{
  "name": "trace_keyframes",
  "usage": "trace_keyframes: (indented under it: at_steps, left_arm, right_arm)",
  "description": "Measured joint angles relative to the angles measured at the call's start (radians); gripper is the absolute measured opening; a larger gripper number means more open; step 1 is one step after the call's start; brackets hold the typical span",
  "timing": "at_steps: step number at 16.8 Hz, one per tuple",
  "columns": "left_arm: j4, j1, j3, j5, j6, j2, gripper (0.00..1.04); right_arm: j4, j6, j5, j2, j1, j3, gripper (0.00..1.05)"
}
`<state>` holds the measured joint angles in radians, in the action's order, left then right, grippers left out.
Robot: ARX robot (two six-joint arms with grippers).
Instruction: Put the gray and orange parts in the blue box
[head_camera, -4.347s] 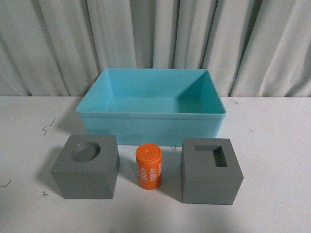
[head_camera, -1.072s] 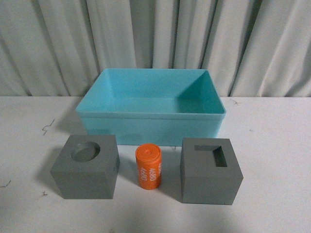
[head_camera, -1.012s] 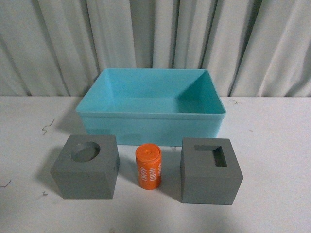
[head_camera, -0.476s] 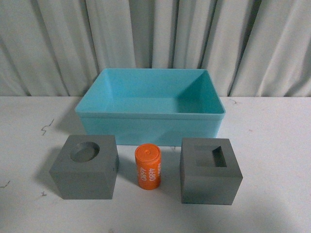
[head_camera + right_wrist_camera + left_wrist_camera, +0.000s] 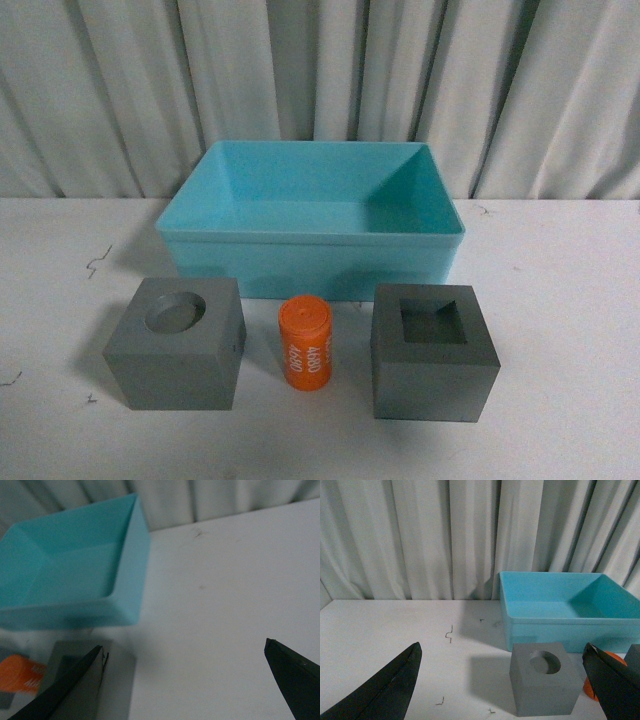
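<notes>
Row near: round-recess cube point(image 5: 175, 345) left, orange cylinder point(image 5: 306, 345) middle, rectangular-recess cube point(image 5: 435, 355) right; blue box point(image 5: 310, 265) just behind. Cubes likely stiff, matte: pinch flat sides; cylinder probably slicker. On left gripper point(image 5: 502, 645) and right gripper point(image 5: 183, 644), fingers apart, empty.

Partly seen items, wrist views

Orange cylinder point(image 5: 616, 659) is hiding mostly behind a finger of the left gripper point(image 5: 502, 645); the rectangular-recess gray cube point(image 5: 635, 656) is running off the frame edge. The right wrist view is blurring: cylinder digits are reading illegibly, blue box point(image 5: 127, 570) is being cropped, right gripper point(image 5: 183, 644) is showing fingertips only.
</notes>
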<state>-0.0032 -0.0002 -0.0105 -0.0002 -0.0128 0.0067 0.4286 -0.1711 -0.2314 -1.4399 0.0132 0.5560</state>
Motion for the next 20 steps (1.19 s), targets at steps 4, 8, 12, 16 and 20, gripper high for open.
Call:
trace_keyframes:
  at_steps: [4, 8, 12, 16, 20]
  left_arm:
    - [0.0, 0.0, 0.0, 0.0, 0.0, 0.0, 0.98]
    - [0.0, 0.0, 0.0, 0.0, 0.0, 0.0, 0.98]
    - [0.0, 0.0, 0.0, 0.0, 0.0, 0.0, 0.98]
    - [0.0, 0.0, 0.0, 0.0, 0.0, 0.0, 0.98]
    - [0.0, 0.0, 0.0, 0.0, 0.0, 0.0, 0.98]
  right_arm:
    - [0.028, -0.102, 0.157, -0.259, -0.27, 0.081, 0.98]
    - [0.021, -0.126, 0.19, -0.338, -0.323, 0.136, 0.98]
    - [-0.006, -0.145, 0.23, -0.404, -0.349, 0.188, 0.98]
    - [-0.002, -0.18, 0.262, -0.445, -0.377, 0.199, 0.85]
    - [-0.016, -0.203, 0.277, -0.444, -0.386, 0.2, 0.39]
